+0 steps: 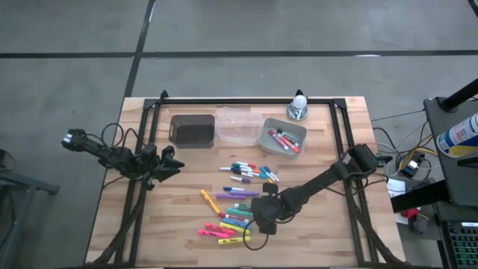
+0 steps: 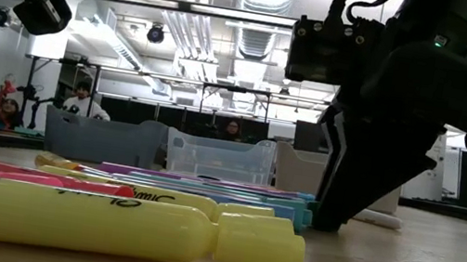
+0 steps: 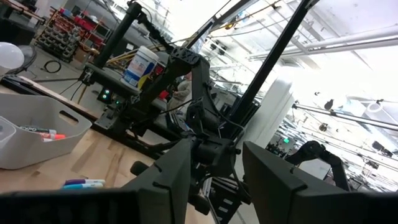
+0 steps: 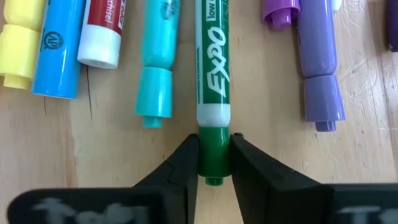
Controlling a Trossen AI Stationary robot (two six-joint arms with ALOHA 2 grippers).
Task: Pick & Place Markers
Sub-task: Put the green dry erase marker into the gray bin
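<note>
High view: lying scattered in the lower middle of the frame, the markers, loose on the tabletop. Sitting in a row above them, a dark bin, a clear bin and a grey bin, the last already holding a few markers. Reaching in from the right, the right gripper, low over the pile. Hanging idle at mid-left, the left gripper, well apart from everything.

Low view: filling the lower left, a yellow marker, with others stacked behind it. Pressing down to the tabletop at right, the right gripper, dark and bulky; jaws not readable from here.

Left wrist view: jaws standing apart at the bottom of the frame, holding nothing. Showing at far left, the grey bin with markers inside.

Right wrist view: jaws sitting on either side of the cap of a green marker, touching or nearly so, probably closing; not yet lifted. Lying just beside it, a teal marker to the left and a purple marker to the right.

Handling, judged: light, stiff, smooth plastic, round and so prone to rolling or swivelling. Gripping at the cap end risking a droop or the cap pulling off; taking hold nearer mid-barrel looking safer.
</note>
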